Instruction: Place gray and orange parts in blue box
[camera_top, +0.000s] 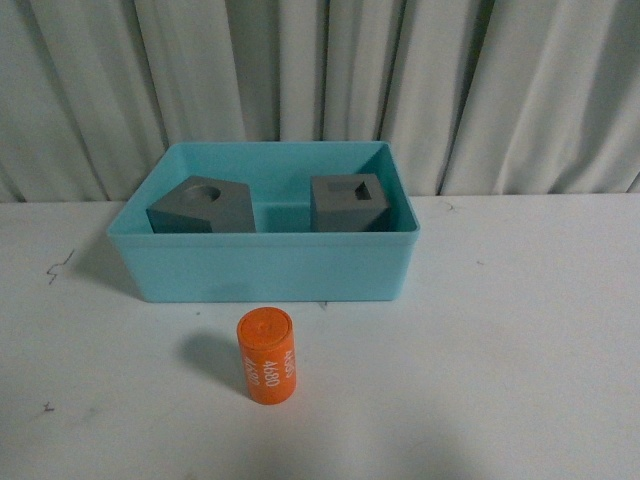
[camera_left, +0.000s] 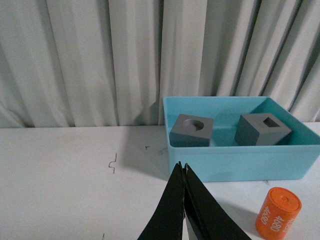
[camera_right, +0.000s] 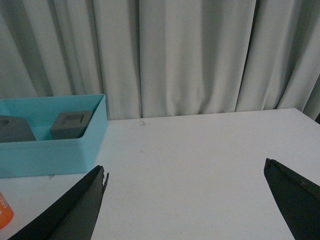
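The blue box (camera_top: 262, 268) stands on the white table, in the middle at the back. Inside it sit two gray cubes: one with a round recess (camera_top: 203, 206) on the left, one with a rectangular recess (camera_top: 348, 202) on the right. The orange cylinder (camera_top: 266, 357) with white digits stands on the table just in front of the box. Neither arm shows in the front view. In the left wrist view my left gripper (camera_left: 182, 166) is shut and empty, left of the cylinder (camera_left: 278, 213) and short of the box (camera_left: 240, 161). My right gripper (camera_right: 185, 167) is open and empty over bare table, right of the box (camera_right: 50, 152).
Gray curtains (camera_top: 320, 80) hang close behind the table's far edge. Small dark marks (camera_top: 60, 266) lie on the table at the left. The table's right rear corner (camera_right: 300, 111) shows in the right wrist view.
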